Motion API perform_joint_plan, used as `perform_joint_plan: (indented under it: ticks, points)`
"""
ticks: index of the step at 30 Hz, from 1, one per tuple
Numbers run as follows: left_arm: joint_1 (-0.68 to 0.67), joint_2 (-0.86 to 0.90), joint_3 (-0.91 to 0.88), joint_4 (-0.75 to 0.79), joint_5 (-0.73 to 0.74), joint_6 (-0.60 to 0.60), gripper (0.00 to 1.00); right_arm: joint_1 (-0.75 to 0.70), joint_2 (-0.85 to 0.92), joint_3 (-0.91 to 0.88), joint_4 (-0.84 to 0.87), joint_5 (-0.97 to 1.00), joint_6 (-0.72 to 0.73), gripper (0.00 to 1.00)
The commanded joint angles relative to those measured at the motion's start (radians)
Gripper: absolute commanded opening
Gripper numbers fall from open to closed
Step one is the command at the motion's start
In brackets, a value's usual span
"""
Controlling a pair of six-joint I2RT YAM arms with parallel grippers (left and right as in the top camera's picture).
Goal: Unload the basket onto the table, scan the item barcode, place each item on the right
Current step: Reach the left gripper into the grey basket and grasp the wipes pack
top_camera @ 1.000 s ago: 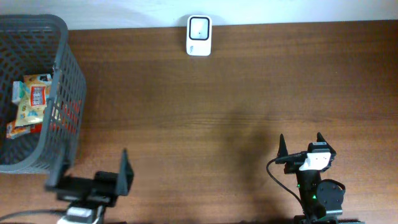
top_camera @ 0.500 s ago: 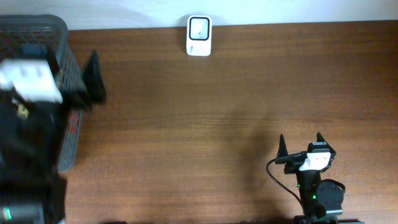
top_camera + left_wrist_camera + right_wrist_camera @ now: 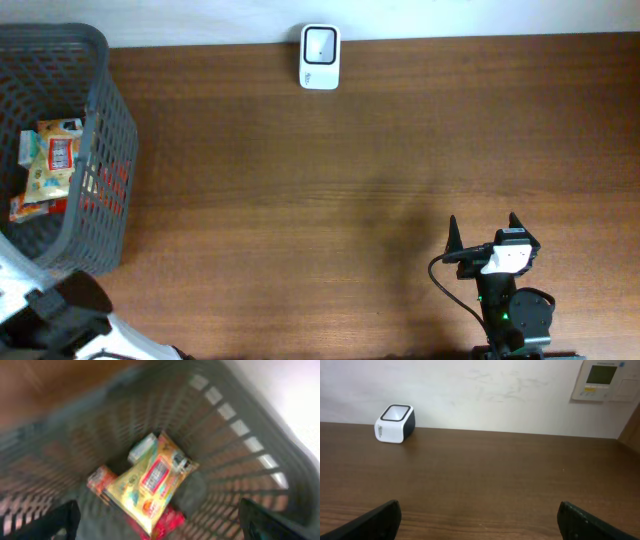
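Observation:
A yellow snack packet [image 3: 55, 160] lies in the grey mesh basket [image 3: 108, 130] at the table's left end, on top of a red packet [image 3: 167, 520] and next to an orange one [image 3: 100, 477]. The blurred left wrist view looks down on the yellow packet [image 3: 152, 482]. My left gripper [image 3: 157, 505] hangs open above the basket [image 3: 235, 425], holding nothing. In the overhead view only part of the left arm [image 3: 50, 320] shows, at the bottom left corner. The white barcode scanner [image 3: 320, 57] stands at the far edge. My right gripper [image 3: 483, 222] is open and empty near the front right.
From the right wrist the scanner [image 3: 395, 424] is far ahead to the left, with bare brown table [image 3: 485, 475] between it and my right gripper [image 3: 479, 506]. A white wall with a control panel [image 3: 602, 380] lies behind the table.
The left arm swept from the front edge up over the basket, then back to the bottom left corner, still moving. The right arm has not moved.

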Motion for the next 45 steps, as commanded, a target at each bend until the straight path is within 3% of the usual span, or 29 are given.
perform_joint_plan:
  ticks: [1,2,3,4,6,8,9,16,18,28,34,39,45]
  points:
    - [0.023,0.078,0.012,-0.129,0.059,-0.112,0.99,-0.007,-0.007,-0.007,-0.005,-0.002,0.001,0.98]
    - [0.023,0.103,0.012,-0.15,0.06,-0.112,0.99,-0.007,-0.007,-0.007,-0.005,-0.002,0.001,0.98]
    - [0.022,0.13,0.012,-0.162,0.06,-0.113,0.84,-0.007,-0.007,-0.007,-0.005,-0.002,0.001,0.98]
    - [0.017,0.162,0.01,-0.174,0.059,-0.113,0.85,-0.007,-0.007,-0.007,-0.005,-0.002,0.001,0.98]
    - [0.014,0.208,0.01,-0.213,0.055,-0.132,0.97,-0.007,-0.007,-0.007,-0.005,-0.002,0.001,0.99]
    - [0.015,0.273,-0.005,-0.31,-0.089,-0.369,0.99,-0.007,-0.007,-0.007,-0.005,-0.002,0.001,0.98]
    - [0.015,0.293,-0.013,-0.309,-0.099,-0.398,0.99,-0.007,-0.007,-0.007,-0.005,-0.002,0.001,0.98]
    - [-0.025,0.398,-0.052,-0.159,-0.092,-0.394,0.99,-0.007,-0.007,-0.007,-0.005,-0.002,0.001,0.98]
    - [-0.046,0.444,-0.052,-0.119,-0.089,-0.338,0.99,-0.007,-0.007,-0.007,-0.005,-0.002,0.001,0.98]
    - [-0.056,0.576,-0.052,-0.042,-0.045,-0.336,1.0,-0.007,-0.007,-0.007,-0.005,-0.002,0.001,0.98]
    - [-0.049,0.578,-0.042,-0.162,-0.046,-0.338,0.99,-0.007,-0.007,-0.007,-0.005,-0.002,0.001,0.98]
    - [-0.018,0.564,0.204,-0.388,-0.035,-0.31,0.99,-0.007,-0.007,-0.007,-0.005,-0.002,0.001,0.98]
    - [-0.026,0.583,0.084,-0.303,-0.045,-0.292,0.99,-0.007,-0.007,-0.007,-0.005,-0.002,0.001,0.98]
